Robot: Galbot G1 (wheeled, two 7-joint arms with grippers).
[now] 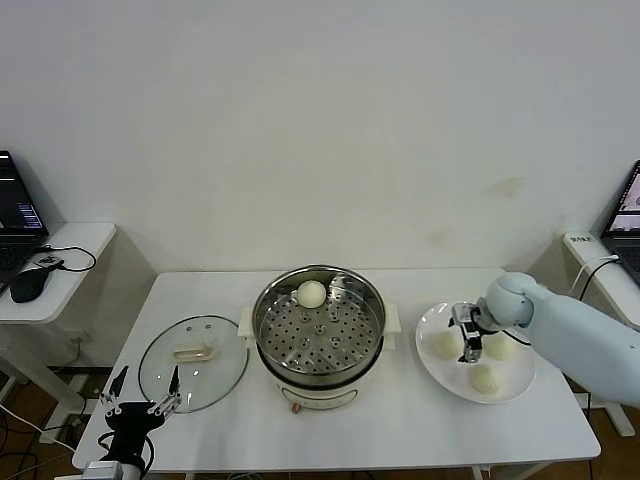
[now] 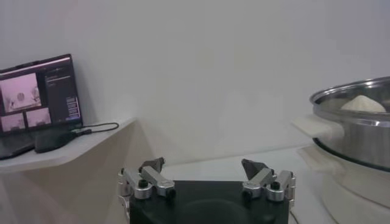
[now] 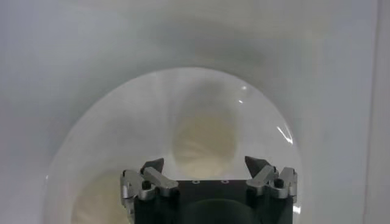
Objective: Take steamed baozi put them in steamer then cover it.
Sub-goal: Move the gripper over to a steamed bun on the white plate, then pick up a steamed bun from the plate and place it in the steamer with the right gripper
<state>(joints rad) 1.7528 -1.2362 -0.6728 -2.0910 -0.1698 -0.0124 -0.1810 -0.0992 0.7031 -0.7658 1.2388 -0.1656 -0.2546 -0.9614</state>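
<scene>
The steamer [image 1: 325, 345] stands mid-table with one steamed baozi [image 1: 311, 293] at the back of its perforated tray. Three more baozi [image 1: 447, 343] [image 1: 500, 346] [image 1: 484, 379] lie on a white plate [image 1: 437, 375] to its right. My right gripper [image 1: 470, 335] hangs low over that plate between the buns. In the right wrist view its fingers are open, with a baozi [image 3: 203, 137] just ahead between the tips [image 3: 205, 164]. The glass cover [image 1: 193, 362] lies flat on the table to the left. My left gripper [image 1: 143, 395] waits open near the front left corner.
Side tables with laptops flank the table: one at the left [image 1: 15, 215], which the left wrist view also shows [image 2: 36, 91], and one at the right [image 1: 628, 205]. A mouse [image 1: 28, 284] lies on the left one. The left wrist view has the steamer [image 2: 359, 128] off to one side.
</scene>
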